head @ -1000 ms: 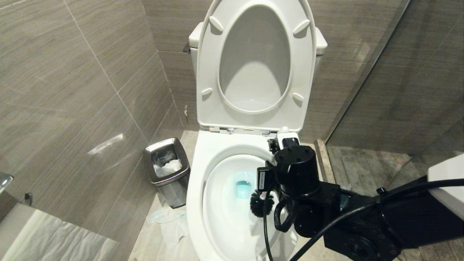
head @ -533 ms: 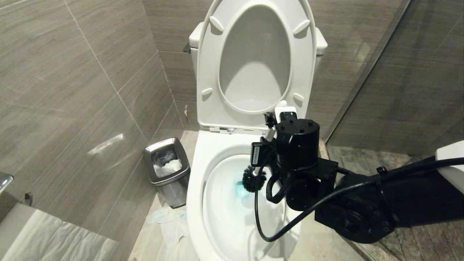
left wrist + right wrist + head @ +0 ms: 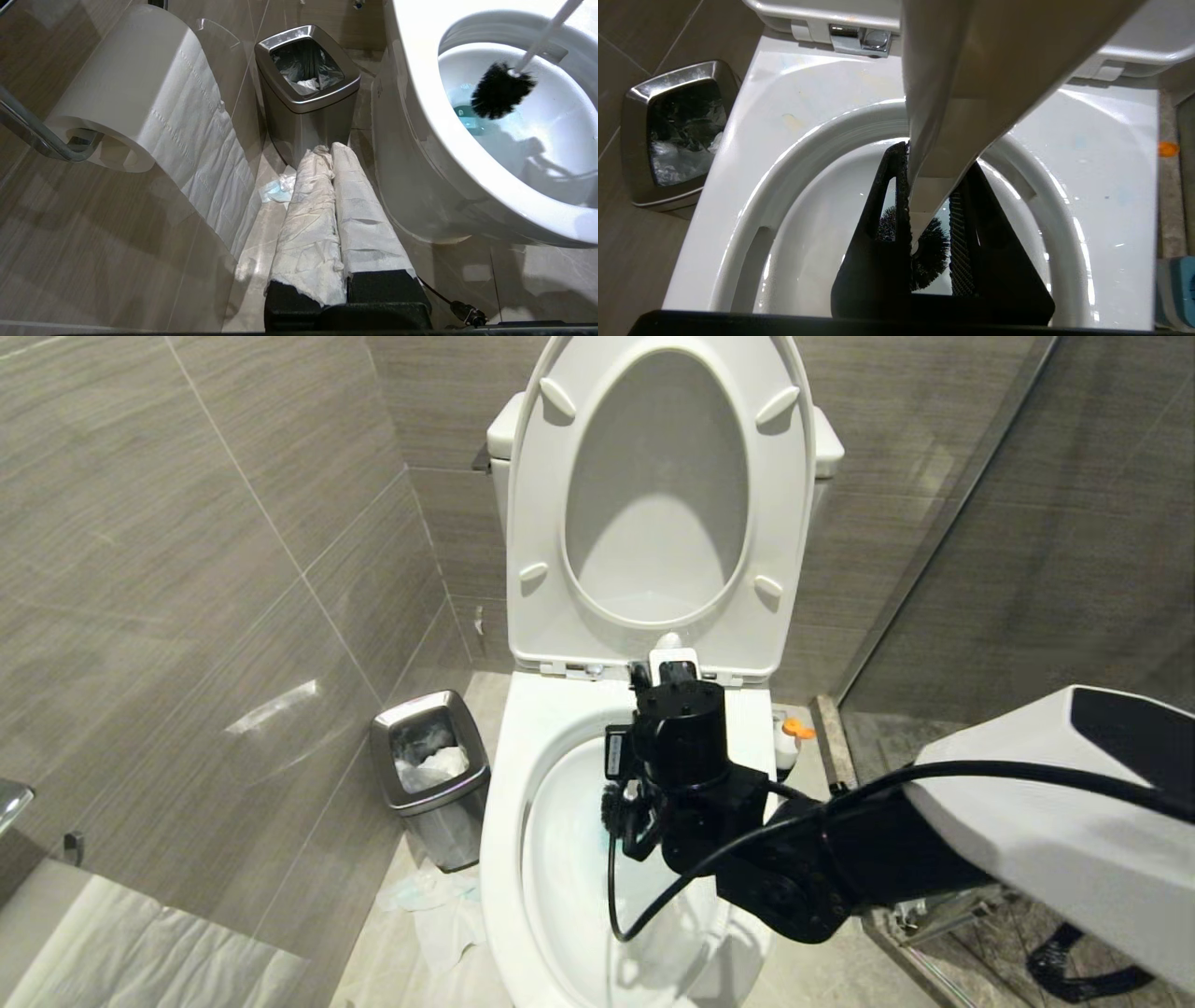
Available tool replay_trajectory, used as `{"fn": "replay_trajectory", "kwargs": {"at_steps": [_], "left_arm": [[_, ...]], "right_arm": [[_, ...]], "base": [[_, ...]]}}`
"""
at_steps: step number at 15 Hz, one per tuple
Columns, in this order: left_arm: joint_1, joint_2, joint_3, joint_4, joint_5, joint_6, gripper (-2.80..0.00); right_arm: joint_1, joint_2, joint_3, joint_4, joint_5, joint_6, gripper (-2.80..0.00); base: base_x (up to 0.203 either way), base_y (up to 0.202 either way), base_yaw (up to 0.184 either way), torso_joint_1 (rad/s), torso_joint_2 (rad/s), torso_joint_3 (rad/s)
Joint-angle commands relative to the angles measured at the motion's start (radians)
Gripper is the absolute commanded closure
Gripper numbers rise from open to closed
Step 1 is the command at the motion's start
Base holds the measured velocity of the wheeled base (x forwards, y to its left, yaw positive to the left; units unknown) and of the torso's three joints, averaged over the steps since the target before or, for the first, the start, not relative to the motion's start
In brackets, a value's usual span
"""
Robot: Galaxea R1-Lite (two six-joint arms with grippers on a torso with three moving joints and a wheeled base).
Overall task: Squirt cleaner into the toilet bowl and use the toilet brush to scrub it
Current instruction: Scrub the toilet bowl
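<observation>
The white toilet bowl [image 3: 509, 775] stands with seat and lid raised, teal-blue water [image 3: 467, 119] in its basin. My right gripper [image 3: 936, 161] hangs over the bowl, shut on the whitish handle [image 3: 971, 70] of the toilet brush. Its black bristle head [image 3: 613, 807] is down inside the basin beside the water, also seen as the brush head [image 3: 500, 91] in the left wrist view. The cleaner [image 3: 792, 733], with its orange cap, stands by the bowl's right side. My left gripper [image 3: 327, 149], fingers wrapped in white paper, is shut and empty, low beside the bowl.
A steel bin [image 3: 429, 775] with a liner stands on the floor left of the toilet, crumpled paper [image 3: 420, 896] in front of it. A paper roll [image 3: 126, 93] hangs on the left wall. A glass partition [image 3: 934, 551] runs along the right. A blue holder [image 3: 1181, 289] sits right of the bowl.
My right arm has swung left and toward the hinge end of the bowl, carrying the brush head from the right of the water to over its far edge. The cleaner is now uncovered.
</observation>
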Motion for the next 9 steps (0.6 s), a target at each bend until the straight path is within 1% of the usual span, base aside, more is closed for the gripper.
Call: {"fn": "replay_trajectory", "kwargs": {"at_steps": [1,4,7,9], "left_arm": [[0.0,0.0,0.0,0.0,0.0,0.0,0.0],[0.0,0.0,0.0,0.0,0.0,0.0,0.0],[-0.001,0.0,0.0,0.0,0.0,0.0,0.0],[0.0,0.0,0.0,0.0,0.0,0.0,0.0]], "right_arm": [[-0.001,0.111,-0.074,-0.008,-0.009,0.001,0.0],[-0.001,0.107,-0.076,-0.008,-0.02,-0.003,0.0],[-0.001,0.004,-0.047,-0.004,-0.026,-0.004,0.0],[0.0,-0.094,0.005,0.008,-0.024,-0.007,0.0]], "base": [[0.0,0.0,0.0,0.0,0.0,0.0],[0.0,0.0,0.0,0.0,0.0,0.0],[0.0,0.0,0.0,0.0,0.0,0.0],[0.0,0.0,0.0,0.0,0.0,0.0]]}}
